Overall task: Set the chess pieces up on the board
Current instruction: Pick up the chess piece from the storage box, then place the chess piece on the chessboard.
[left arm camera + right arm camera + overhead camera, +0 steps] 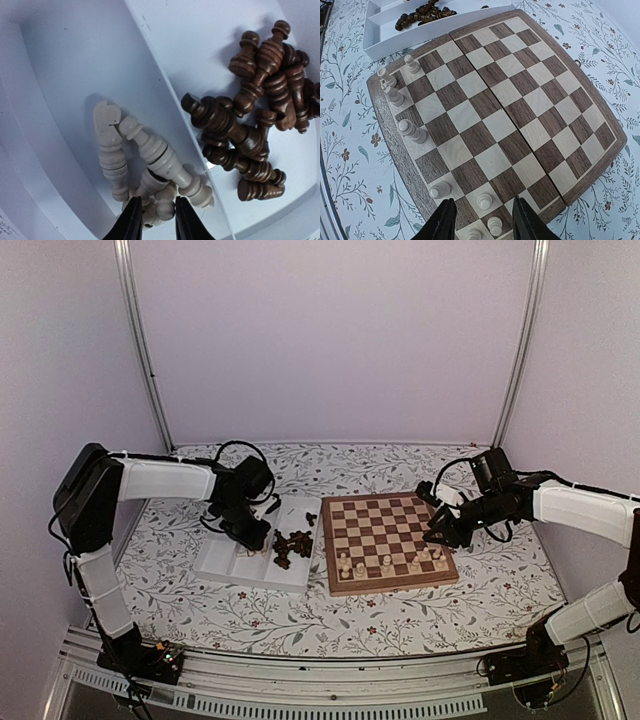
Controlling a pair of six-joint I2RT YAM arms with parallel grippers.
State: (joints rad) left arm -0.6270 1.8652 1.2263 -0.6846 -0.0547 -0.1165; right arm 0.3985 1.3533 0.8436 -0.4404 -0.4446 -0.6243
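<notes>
We see left tool (156,202) straddling a cream piece (161,210) in the tray (65,75) left of the board (500,110), cannot tell if clamped; right tool (484,202) apart, empty, above board.

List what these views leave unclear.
- Left wrist: lowest cream pieces cut off by the bottom edge and the left gripper; a grip cannot be confirmed.
- Top external: pieces on the board too small to identify.
- Right wrist: bottom edge crops the nearest pawns.
</notes>
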